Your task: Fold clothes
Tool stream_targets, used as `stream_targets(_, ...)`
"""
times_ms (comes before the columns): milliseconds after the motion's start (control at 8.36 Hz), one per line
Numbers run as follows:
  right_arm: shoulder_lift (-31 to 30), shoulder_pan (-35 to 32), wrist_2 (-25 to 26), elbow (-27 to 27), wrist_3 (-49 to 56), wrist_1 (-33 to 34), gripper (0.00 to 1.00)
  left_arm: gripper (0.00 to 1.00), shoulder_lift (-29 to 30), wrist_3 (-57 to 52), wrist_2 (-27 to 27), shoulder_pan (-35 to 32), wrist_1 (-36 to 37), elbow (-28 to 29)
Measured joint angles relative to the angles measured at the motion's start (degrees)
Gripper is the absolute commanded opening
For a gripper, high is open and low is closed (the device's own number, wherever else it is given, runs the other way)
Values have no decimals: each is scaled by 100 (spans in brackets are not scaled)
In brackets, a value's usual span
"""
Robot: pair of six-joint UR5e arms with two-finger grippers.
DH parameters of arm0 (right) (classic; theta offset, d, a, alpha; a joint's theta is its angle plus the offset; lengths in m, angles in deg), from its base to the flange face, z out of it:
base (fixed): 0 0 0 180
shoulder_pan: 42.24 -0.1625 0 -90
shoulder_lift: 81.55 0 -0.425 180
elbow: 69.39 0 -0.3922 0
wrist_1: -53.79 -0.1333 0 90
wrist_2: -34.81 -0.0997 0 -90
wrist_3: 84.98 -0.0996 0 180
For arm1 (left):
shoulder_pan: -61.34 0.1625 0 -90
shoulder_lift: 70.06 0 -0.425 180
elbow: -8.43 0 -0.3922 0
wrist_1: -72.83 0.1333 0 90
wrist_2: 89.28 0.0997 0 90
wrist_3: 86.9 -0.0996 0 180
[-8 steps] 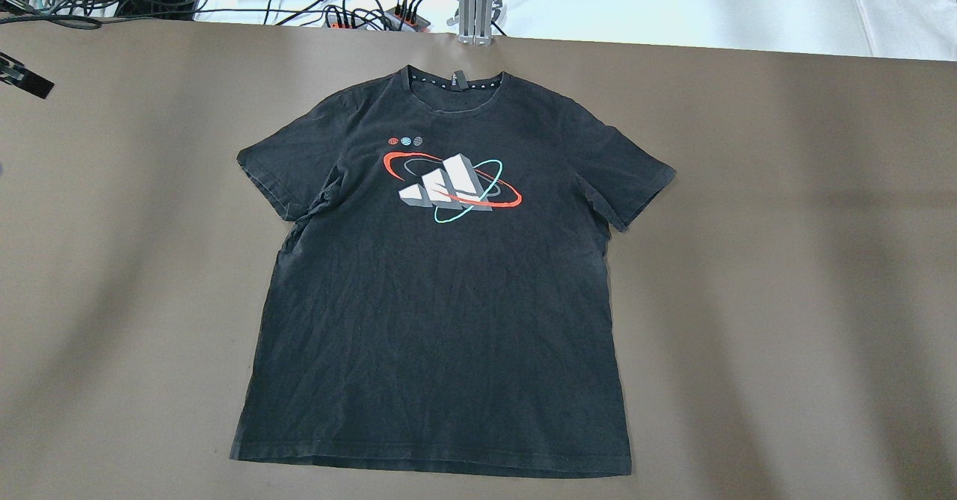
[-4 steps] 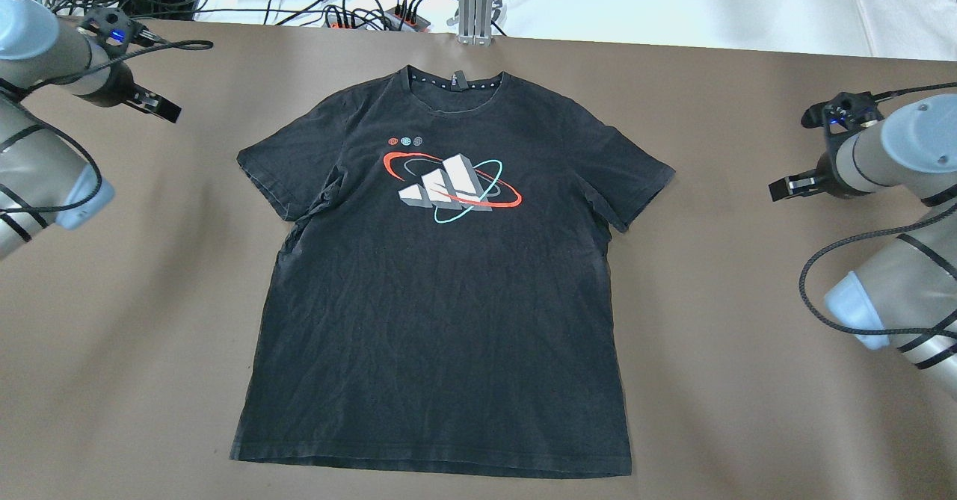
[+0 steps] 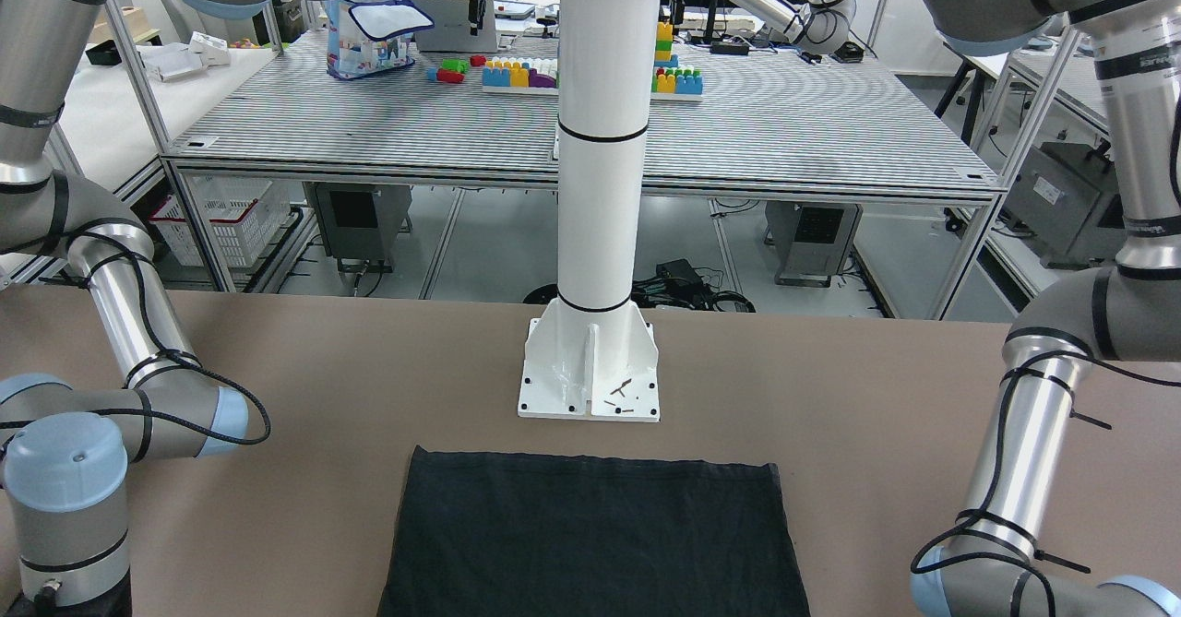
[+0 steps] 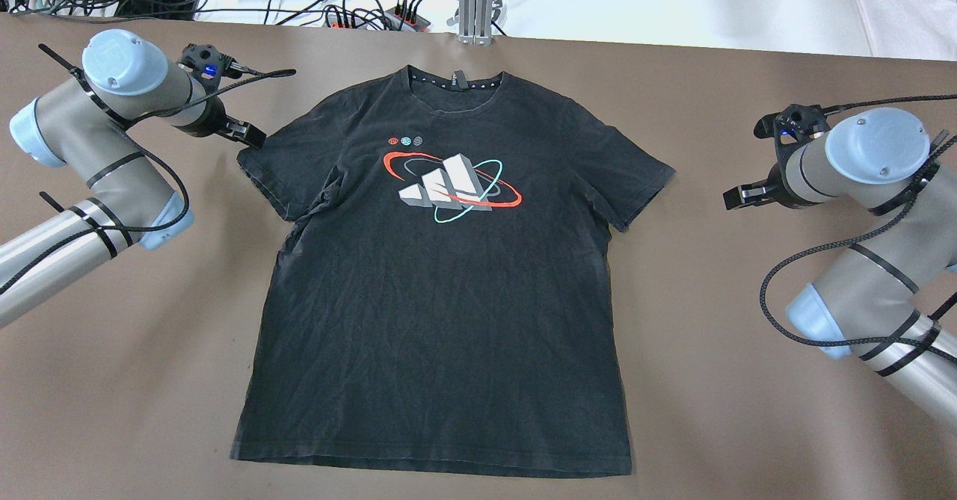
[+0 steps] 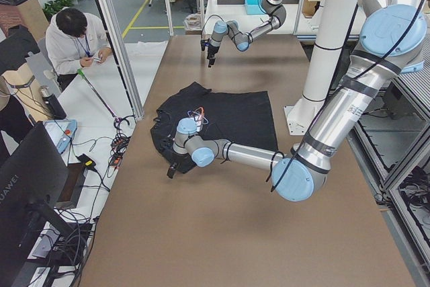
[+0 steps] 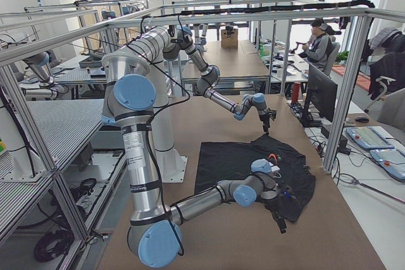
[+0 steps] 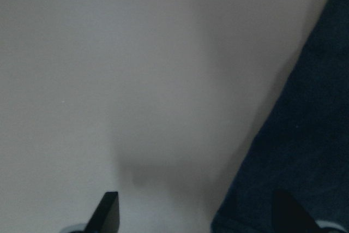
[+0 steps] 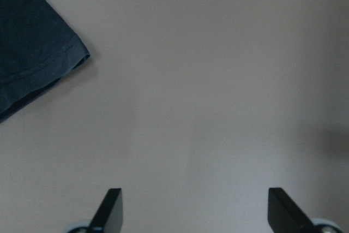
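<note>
The brown table (image 4: 748,410) carries one garment, a black short-sleeved shirt (image 4: 441,321), laid flat and face up at the table's middle. Its collar (image 4: 454,81) points away from the robot, and its bottom hem lies nearest the white pole base (image 3: 590,368), apart from it. The body is spread out with both sleeves extended; some creasing is noted at the armpit on the robot's left. A red, white and teal logo (image 4: 452,186) sits on the chest. The left arm (image 4: 90,208) reaches in from the robot's left, the right arm (image 4: 860,261) from its right, both low over the table. The left fingers (image 4: 249,137) are at the outer upper corner of the left sleeve (image 4: 265,167). In the blurred left wrist view they stand wide apart, one finger (image 7: 109,214) over bare table and the other over dark cloth, with the sleeve edge running between them. They have hold of nothing; whether they touch the cloth cannot be told. The right fingers (image 4: 736,197) are over bare table, clear of the right sleeve (image 4: 635,178). In the right wrist view they (image 8: 112,211) are likewise spread wide and empty, with only table between them and the sleeve hem at the upper left corner of that view.
</note>
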Motion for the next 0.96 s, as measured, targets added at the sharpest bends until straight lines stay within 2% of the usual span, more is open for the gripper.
stream_targets(120,9,21,0,1,-15,0,94,72,85,98,-32,69,-245,246)
stream_targets(239,12,30,0,1,-19,0,94,64,129,129,-91,99,-381,382)
stream_targets(718,7,43,-3,-6,-21,-9,94,64,93,161,-254,114,-484,323)
stream_targets(838,7,44,-6,-6,-20,-14,94,58,85,174,-318,114,-489,302)
stream_targets(957,6,44,-8,-8,-19,-20,94,47,77,179,-348,114,-491,291)
